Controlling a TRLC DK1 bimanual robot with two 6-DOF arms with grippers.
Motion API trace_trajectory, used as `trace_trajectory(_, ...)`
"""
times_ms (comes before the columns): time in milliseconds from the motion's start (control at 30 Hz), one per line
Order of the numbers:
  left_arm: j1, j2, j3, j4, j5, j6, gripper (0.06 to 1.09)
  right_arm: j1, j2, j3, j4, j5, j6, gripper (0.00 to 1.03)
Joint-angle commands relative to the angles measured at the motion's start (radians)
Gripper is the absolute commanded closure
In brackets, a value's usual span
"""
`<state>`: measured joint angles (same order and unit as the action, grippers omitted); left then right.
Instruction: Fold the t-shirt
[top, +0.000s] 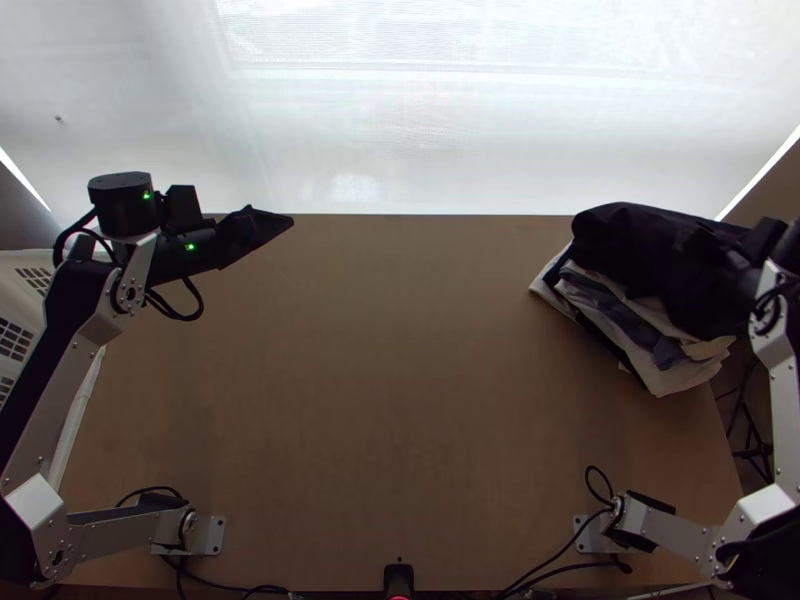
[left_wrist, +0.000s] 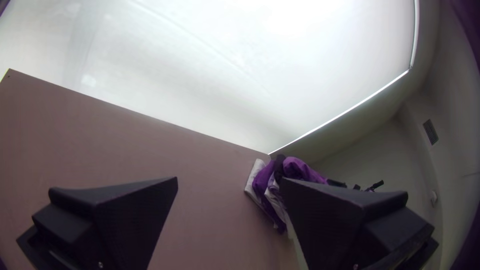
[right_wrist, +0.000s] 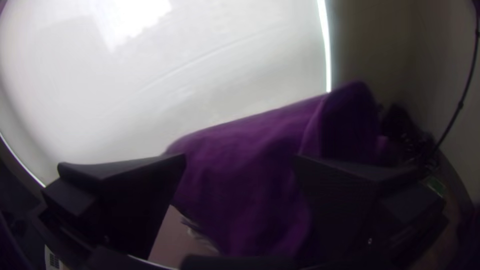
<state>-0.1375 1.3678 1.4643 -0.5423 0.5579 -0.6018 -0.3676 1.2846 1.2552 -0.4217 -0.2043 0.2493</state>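
A dark garment (top: 640, 250) lies bunched on a pile of clothes (top: 640, 335) at the table's back right; which piece is the t-shirt I cannot tell. Over the dark garment's right part is my right gripper (top: 700, 245). In the right wrist view the same gripper (right_wrist: 240, 159) is open, with the dark cloth (right_wrist: 250, 195) beyond and between its fingers, not visibly pinched. My left gripper (top: 288, 222) is at the back left, far from the pile. Its fingers stand apart in the left wrist view, where the gripper (left_wrist: 230, 181) holds nothing and the pile (left_wrist: 272, 197) appears farther off.
Bare wood of the table (top: 400, 380) stretches between the two arms. A white basket (top: 30, 262) stands at the left edge, beneath the left arm. Behind the table hangs a bright white sheet (top: 400, 120). Cables lie by both arm bases at the near edge.
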Motion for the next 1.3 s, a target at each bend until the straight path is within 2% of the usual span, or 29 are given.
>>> trace_trajectory(0, 0.006, 0.005, 0.010, 0.008, 0.005, -0.007, 0.10, -0.218, -0.080, -0.057, -0.143, 0.071, -0.062, 0.05)
trace_trajectory(133, 0.006, 0.008, 0.019, 0.010, 0.005, -0.009, 0.10, -0.341, -0.039, -0.031, -0.198, 0.100, -0.094, 0.05)
trace_trajectory(200, 0.007, 0.007, 0.018, 0.008, 0.005, -0.009, 0.10, -0.349, -0.053, -0.020, -0.198, 0.140, -0.113, 0.05)
trace_trajectory(267, 0.012, 0.004, 0.018, 0.007, 0.005, -0.009, 0.10, -0.341, -0.088, 0.003, -0.183, 0.140, -0.120, 0.04)
trace_trajectory(467, 0.019, -0.006, 0.013, 0.001, 0.005, -0.010, 0.10, -0.067, -0.222, -0.027, 0.143, 0.149, -0.176, 0.05)
trace_trajectory(600, 0.019, -0.009, 0.013, -0.001, 0.005, -0.012, 0.10, 0.108, -0.159, -0.039, 0.330, 0.203, -0.222, 0.05)
trace_trajectory(733, 0.021, -0.013, 0.007, -0.001, 0.005, -0.012, 0.10, 0.176, -0.011, -0.105, 0.535, 0.206, -0.269, 0.05)
trace_trajectory(933, 0.036, -0.018, -0.001, -0.001, 0.005, -0.012, 0.10, 0.164, 0.214, -0.227, 0.756, 0.210, -0.326, 0.05)
trace_trajectory(1267, 0.050, 0.005, 0.013, 0.002, 0.005, -0.010, 0.10, 0.050, 0.300, -0.471, 0.840, 0.224, -0.332, 0.05)
